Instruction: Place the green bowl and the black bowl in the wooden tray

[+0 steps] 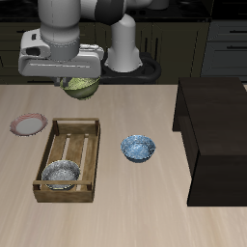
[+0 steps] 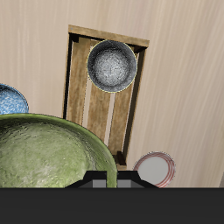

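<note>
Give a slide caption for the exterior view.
Pincer holds green bowl aloft behind wooden tray; black bowl already inside.

The mottled green bowl point(image 1: 81, 87) hangs at the frame's upper left; the black bowl point(image 1: 60, 175) sits in the wooden tray's point(image 1: 85, 154) lower end.

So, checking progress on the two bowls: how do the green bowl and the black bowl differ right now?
The green bowl is olive and mottled, held up in the pincer above the table; the black bowl has a speckled grey inside and sits in the wooden tray. Both are small, round and upright.
</note>
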You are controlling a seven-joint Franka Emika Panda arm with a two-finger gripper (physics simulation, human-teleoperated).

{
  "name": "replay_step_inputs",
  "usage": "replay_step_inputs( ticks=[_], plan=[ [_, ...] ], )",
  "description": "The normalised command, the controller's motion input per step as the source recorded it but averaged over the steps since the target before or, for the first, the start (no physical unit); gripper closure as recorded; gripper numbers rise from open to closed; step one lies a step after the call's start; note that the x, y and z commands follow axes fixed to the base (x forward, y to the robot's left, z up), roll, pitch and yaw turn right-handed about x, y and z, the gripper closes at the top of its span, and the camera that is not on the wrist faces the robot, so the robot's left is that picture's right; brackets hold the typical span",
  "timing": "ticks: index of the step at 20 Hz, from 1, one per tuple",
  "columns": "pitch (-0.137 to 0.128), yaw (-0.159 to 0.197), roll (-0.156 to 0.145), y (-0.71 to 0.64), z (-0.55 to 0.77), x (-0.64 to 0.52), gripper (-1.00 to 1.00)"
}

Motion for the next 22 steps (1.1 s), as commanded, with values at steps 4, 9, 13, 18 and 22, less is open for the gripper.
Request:
replay_step_inputs(
  ticks=[4, 9, 13, 18, 22],
  plan=[
    [0.015, 0.006, -0.006, -0.28, -0.19, 0.15, 1.0],
    [0.035, -0.01, 0.017, -0.08, -0.27, 0.16, 1.0],
    [0.019, -0.002, 0.052, 0.03, -0.31, 0.05, 1.0],
    [0.015, -0.009, 0.025, 0.05, -0.34, -0.05, 1.0],
    [0.011, -0.012, -0.002, -0.09, -0.23, -0.03, 1.0]
  ],
)
